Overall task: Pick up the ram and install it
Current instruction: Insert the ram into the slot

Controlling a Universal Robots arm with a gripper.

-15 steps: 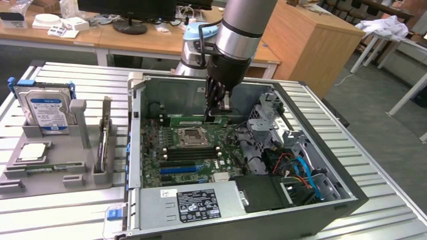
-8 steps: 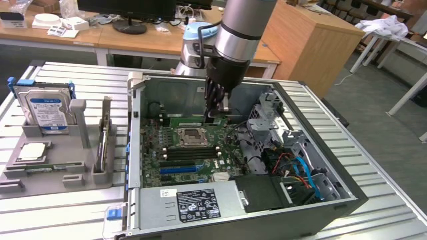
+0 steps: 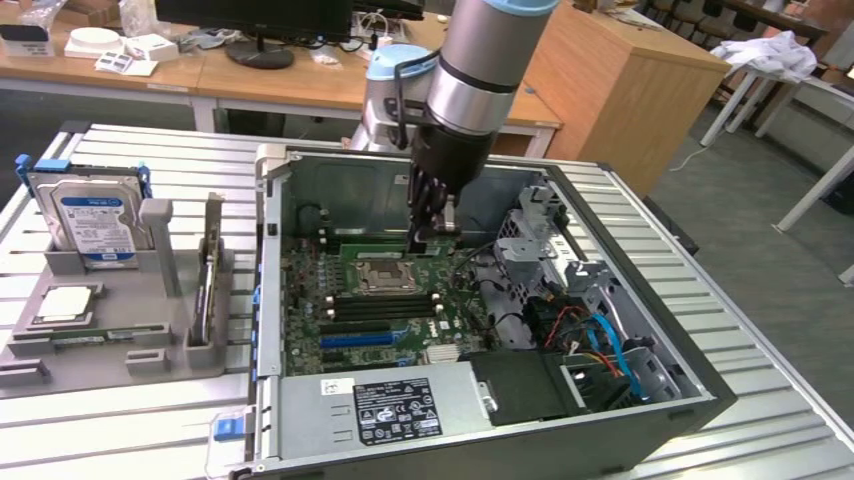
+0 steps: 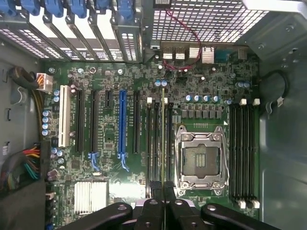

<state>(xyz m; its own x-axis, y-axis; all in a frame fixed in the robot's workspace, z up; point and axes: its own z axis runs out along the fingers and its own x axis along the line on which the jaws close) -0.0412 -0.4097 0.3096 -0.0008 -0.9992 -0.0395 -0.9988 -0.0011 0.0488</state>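
Observation:
The ram [image 4: 163,139] is a thin green stick seen edge-on, standing upright between two black memory slots next to the empty processor socket [image 4: 200,155]. My gripper [image 4: 163,189] is shut on its near end, black fingers [image 4: 156,191] pressed against both faces. In the exterior view my gripper [image 3: 422,240] reaches down into the open computer case [image 3: 274,300], with the ram [image 3: 378,250] a green strip just behind the socket [image 3: 378,275]. I cannot tell whether the stick is seated in a slot.
Several black memory slots [image 4: 242,153] lie on the socket's other side, and a blue expansion slot [image 4: 122,129] and a white one [image 4: 62,120] beyond. A grey holder [image 3: 120,330] on the exterior view's left carries a hard drive [image 3: 91,222] and a silver chip [image 3: 64,305]. Cables [image 3: 601,345] crowd the case's right.

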